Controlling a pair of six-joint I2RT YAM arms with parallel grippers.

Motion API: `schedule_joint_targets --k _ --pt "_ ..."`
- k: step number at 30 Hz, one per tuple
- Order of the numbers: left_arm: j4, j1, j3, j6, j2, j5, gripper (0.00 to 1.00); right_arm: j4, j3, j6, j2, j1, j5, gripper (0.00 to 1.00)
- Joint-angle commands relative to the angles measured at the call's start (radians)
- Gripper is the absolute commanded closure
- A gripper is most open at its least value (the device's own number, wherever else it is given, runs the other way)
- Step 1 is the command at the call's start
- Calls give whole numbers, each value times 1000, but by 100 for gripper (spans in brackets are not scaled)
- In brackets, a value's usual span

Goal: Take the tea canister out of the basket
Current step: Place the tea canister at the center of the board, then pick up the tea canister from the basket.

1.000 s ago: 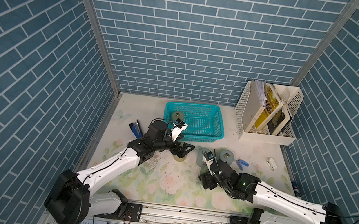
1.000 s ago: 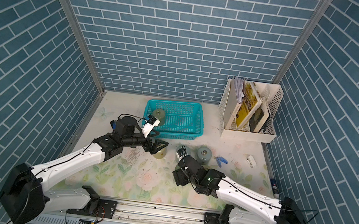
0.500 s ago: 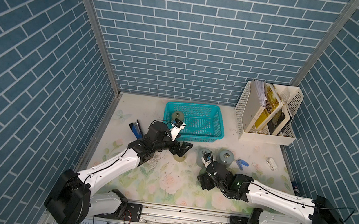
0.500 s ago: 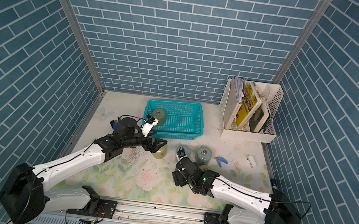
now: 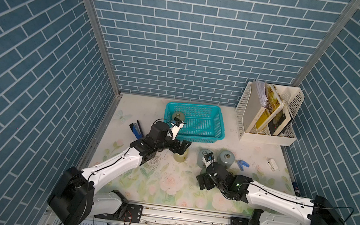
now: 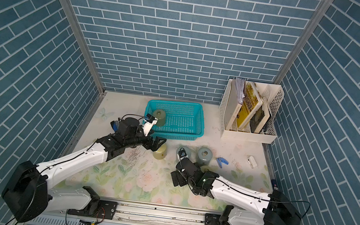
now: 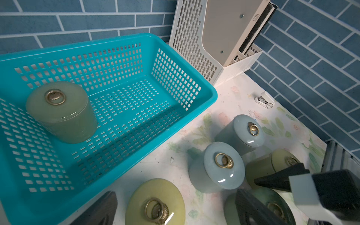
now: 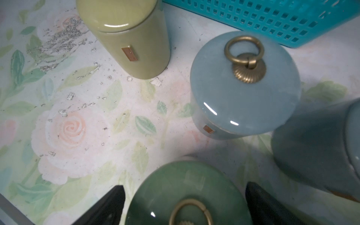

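The teal basket (image 5: pixel 218 125) (image 6: pixel 199 122) (image 7: pixel 206 93) stands at the back of the table. One olive-green tea canister (image 5: pixel 178 115) (image 6: pixel 159 116) (image 7: pixel 60 113) with a brass ring stands upright in its left end. In front of the basket, my left gripper (image 5: pixel 182 147) (image 7: pixel 175 206) is open, above a yellow-green canister (image 5: pixel 180 157) (image 7: pixel 155 200) on the table. My right gripper (image 5: pixel 204 182) (image 8: pixel 185 202) is open too. Its jaws stand either side of a dark green canister (image 8: pixel 187 191) on the table, hidden under the gripper in both top views.
Two blue-grey canisters (image 5: pixel 226 158) (image 5: pixel 201 156) stand on the table between basket and right arm. A white file rack (image 5: pixel 267 120) with books fills the back right. A blue clip (image 5: pixel 243 165), a small white item (image 5: pixel 271 164) and a blue tool (image 5: pixel 136 129) lie loose.
My right gripper's jaws have spread apart over the dark green canister, and that arm shifted slightly. The left arm has lowered and turned a little.
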Motion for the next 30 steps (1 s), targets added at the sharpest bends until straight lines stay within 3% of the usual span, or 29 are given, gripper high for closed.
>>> schedule_joint_targets --k 1,8,13,19,30 --pt "-25 25 74 -13 14 -41 0 -39 112 -26 -30 -2 51 0" --pt "-51 95 177 -19 42 -34 0 -76 323 -174 -4 -42 49 0" --pt "-38 198 205 -75 58 -5 0 47 436 -264 126 -245 -168 0" --pt "-33 279 229 -102 105 18 0 52 715 -367 445 -376 -273 0" --pt "-22 351 205 -102 121 32 0 -30 1338 -418 1058 -416 -390 0"
